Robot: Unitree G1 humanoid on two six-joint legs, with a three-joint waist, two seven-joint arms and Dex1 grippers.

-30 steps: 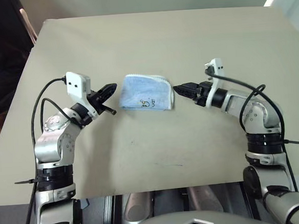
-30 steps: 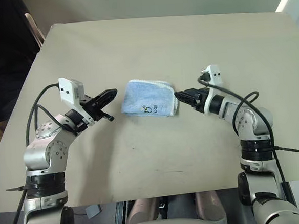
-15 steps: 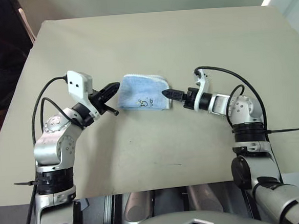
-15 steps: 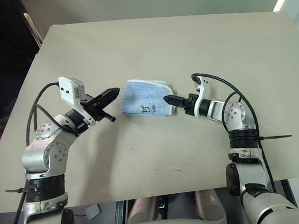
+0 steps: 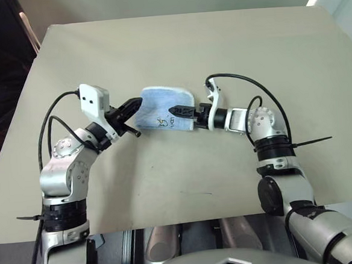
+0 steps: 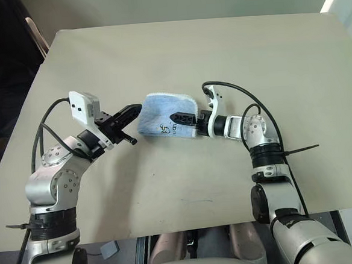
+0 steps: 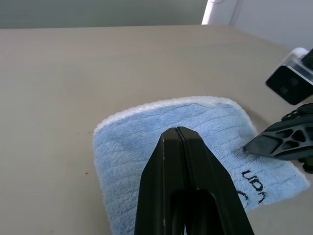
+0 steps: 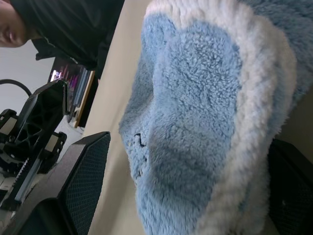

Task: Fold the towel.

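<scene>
The towel (image 5: pixel 157 107), light blue with a white hem and a dark printed mark, lies folded on the tan table (image 5: pixel 176 47) between my two grippers. My right gripper (image 5: pixel 178 116) is open and has its fingers on either side of the towel's right hem; one finger (image 6: pixel 183 115) rests over the top layer. In the right wrist view the hem (image 8: pixel 244 147) bulges between the two fingers (image 8: pixel 73 186). My left gripper (image 5: pixel 136 102) is shut and empty, its tip just at the towel's left edge, and it hovers over the cloth in the left wrist view (image 7: pixel 177 131).
A person in dark clothes (image 8: pixel 73 29) stands beyond the table's left side. The table's front edge (image 5: pixel 188 223) runs close in front of my arms. Bare tabletop stretches behind and in front of the towel.
My right gripper has swung left and reached onto the towel's right hem, with its fingers spread around it. The towel has been nudged slightly left. The left gripper has stayed put.
</scene>
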